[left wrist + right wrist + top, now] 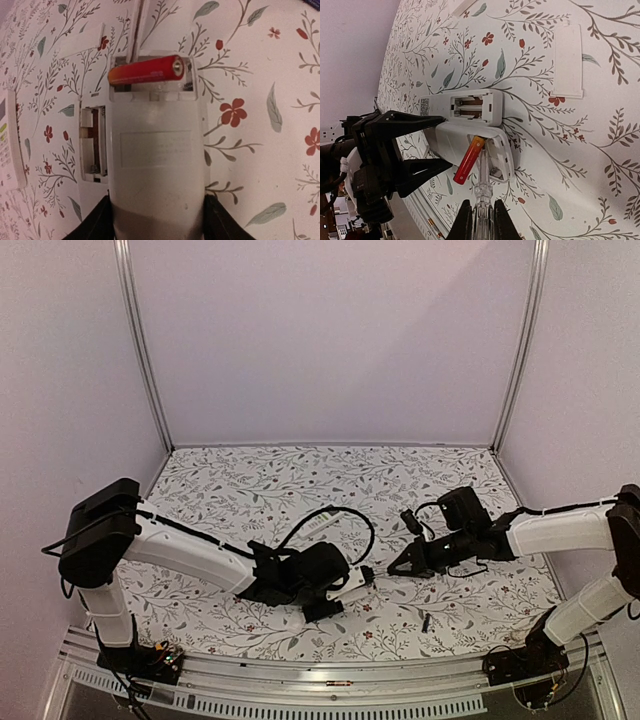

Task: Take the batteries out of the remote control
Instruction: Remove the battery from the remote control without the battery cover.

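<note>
Left wrist view: left tool (156, 222) grips the white remote (156, 165), red-orange battery (147, 71) askew atop its open compartment (186, 82); we'd have the right tool (482, 220), clenched on a pale stick (482, 190), lever slowly under the raised end.

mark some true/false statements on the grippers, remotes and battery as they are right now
1. The left gripper clamps the white remote by its sides. True.
2. The right gripper is shut on a thin clear stick that points at the remote's compartment. True.
3. The red-orange battery is held in the right gripper. False: it sits tilted across the open compartment of the clamped remote.
4. The second remote has its battery cover on. False: its compartment is open.
5. A loose cover lies on the floral table. True.
</note>
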Controlling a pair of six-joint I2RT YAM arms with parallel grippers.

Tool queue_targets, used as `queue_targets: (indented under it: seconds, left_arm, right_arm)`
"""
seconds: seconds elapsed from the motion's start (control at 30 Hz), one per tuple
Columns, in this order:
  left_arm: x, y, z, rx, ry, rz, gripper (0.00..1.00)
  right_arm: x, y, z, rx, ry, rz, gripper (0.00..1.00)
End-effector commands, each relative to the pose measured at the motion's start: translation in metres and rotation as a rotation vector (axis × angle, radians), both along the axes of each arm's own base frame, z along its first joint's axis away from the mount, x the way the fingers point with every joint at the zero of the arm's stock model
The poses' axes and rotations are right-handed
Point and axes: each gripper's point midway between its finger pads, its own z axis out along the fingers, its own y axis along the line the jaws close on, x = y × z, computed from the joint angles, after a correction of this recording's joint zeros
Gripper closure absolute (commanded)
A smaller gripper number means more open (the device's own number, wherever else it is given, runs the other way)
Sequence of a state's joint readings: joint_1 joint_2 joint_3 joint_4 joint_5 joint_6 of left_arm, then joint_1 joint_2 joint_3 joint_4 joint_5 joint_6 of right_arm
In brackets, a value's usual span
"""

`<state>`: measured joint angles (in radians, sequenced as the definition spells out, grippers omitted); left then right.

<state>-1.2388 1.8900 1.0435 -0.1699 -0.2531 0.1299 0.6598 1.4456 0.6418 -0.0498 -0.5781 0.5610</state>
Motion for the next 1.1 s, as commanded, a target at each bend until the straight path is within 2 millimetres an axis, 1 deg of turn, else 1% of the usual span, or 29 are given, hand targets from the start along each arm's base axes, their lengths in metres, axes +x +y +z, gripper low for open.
queue_targets:
  seconds: [0.0, 0.2, 0.3, 0.4, 0.5, 0.7, 0.83, 0.93, 1.0, 1.07]
  left_arm:
    - [-0.037, 0.08, -0.08, 0.36, 0.154, -0.05, 0.59]
    - [-0.037, 0.081, -0.081, 0.366, 0.155, -0.05, 0.59]
    - [-0.037, 0.081, -0.081, 0.367, 0.153, -0.05, 0.59]
    - [-0.037, 0.08, -0.08, 0.36, 0.154, -0.052, 0.59]
    - [-0.04, 0.078, -0.078, 0.35, 0.162, -0.056, 0.59]
    - [-0.042, 0.072, -0.074, 0.322, 0.179, -0.062, 0.59]
    - [-0.043, 0.07, -0.072, 0.311, 0.186, -0.066, 0.59]
    - [-0.041, 0.073, -0.074, 0.321, 0.175, -0.059, 0.59]
    - [-0.038, 0.074, -0.073, 0.327, 0.161, -0.054, 0.59]
    - [-0.038, 0.073, -0.073, 0.324, 0.163, -0.05, 0.57]
  right_arm:
    - [0.002, 0.02, 0.048, 0.215, -0.087, 0.045, 1.0]
    - [0.003, 0.011, 0.069, 0.289, -0.068, 0.039, 1.0]
    - [0.004, 0.008, 0.072, 0.291, -0.073, 0.023, 1.0]
    - [0.007, 0.006, 0.066, 0.271, -0.079, 0.012, 1.0]
    - [0.008, 0.005, 0.055, 0.244, -0.067, 0.001, 1.0]
    - [0.011, -0.007, 0.034, 0.144, -0.081, -0.037, 1.0]
    - [0.01, -0.011, 0.028, 0.116, -0.089, -0.039, 1.0]
    - [0.009, -0.022, 0.017, 0.039, -0.093, -0.06, 1.0]
    - [0.005, -0.031, 0.01, -0.011, -0.091, -0.069, 1.0]
    - [0.001, -0.038, 0.011, -0.027, -0.104, -0.076, 1.0]
